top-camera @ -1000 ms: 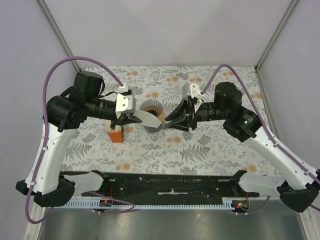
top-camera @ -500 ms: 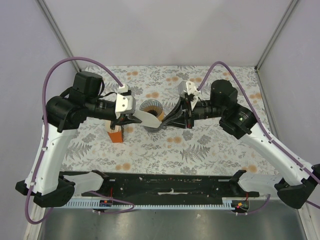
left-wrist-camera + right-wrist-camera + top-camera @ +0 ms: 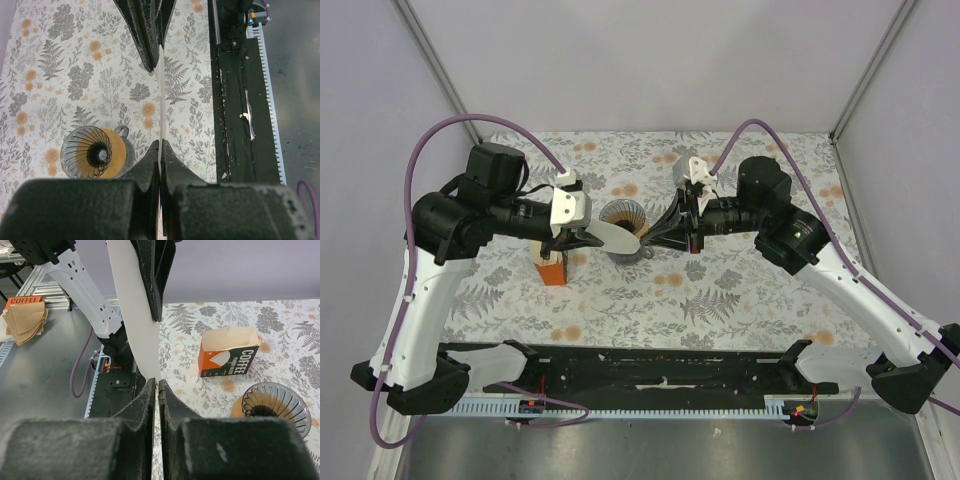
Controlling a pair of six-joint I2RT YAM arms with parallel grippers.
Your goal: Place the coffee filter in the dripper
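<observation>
The coffee filter [image 3: 616, 238] hangs flat in the air over the middle of the worktop [image 3: 740, 300], a little towards its far edge, pinched from both ends. The left gripper [image 3: 586, 236] is clamped on its left edge and the right gripper [image 3: 656, 238] on its right tip. Both wrist views show each pair of fingers pressed tight on the paper.

The filter's long axis runs left to right, roughly parallel to the near edge, and it stands on edge, so the left wrist sees only a thin white line. The dripper [image 3: 623, 213] sits below and just to the far side of that line, about midway between the two grippers, so neither arm is clearly nearer. The orange coffee filter box [image 3: 552, 268] stands apart, towards the left edge.

The filter looks unopened, so I judge it must spread and shift towards the far edge before it goes down.
</observation>
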